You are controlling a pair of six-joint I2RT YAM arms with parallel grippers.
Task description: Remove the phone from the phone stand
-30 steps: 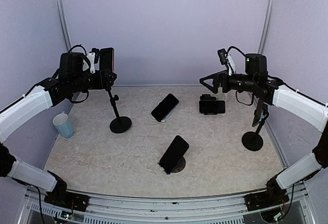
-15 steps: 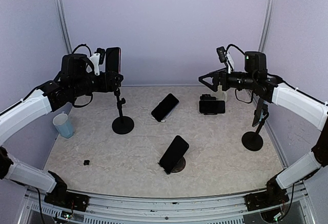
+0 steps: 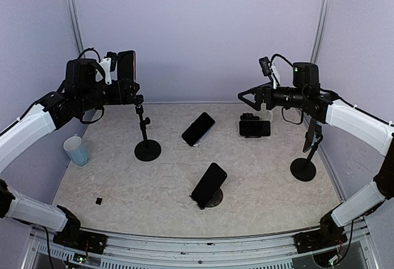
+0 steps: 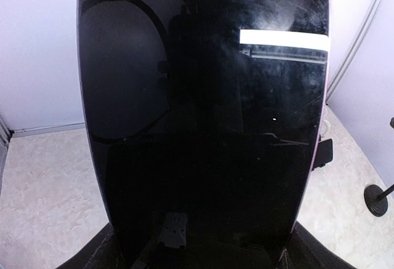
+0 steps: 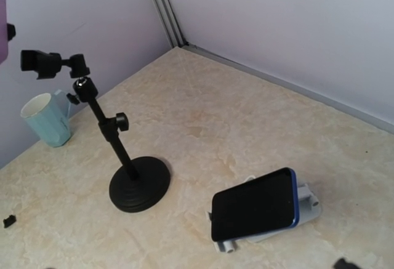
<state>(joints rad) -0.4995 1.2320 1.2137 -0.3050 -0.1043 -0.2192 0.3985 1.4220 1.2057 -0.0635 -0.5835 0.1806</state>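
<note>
Top view, upper left: left gripper (image 3: 126, 85) clenched on the lower end of a black glossy slab phone (image 3: 127, 64), held upright in the air just above and left of the black round-based pole stand (image 3: 146, 149); right gripper (image 3: 247, 100), centre right, fingers released and spread. Left wrist view: phone's dark screen fills the frame. Right wrist view: stand left of centre, pale blue mug (image 5: 46, 120) at left edge.

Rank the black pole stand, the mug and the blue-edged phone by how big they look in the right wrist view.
1. black pole stand: it reaches farthest across the picture, though it is thin.
2. blue-edged phone: a broad dark face, nearer the camera.
3. mug: looks smallest, but it stands farther off, so its true size against the phone is unsure.
</note>
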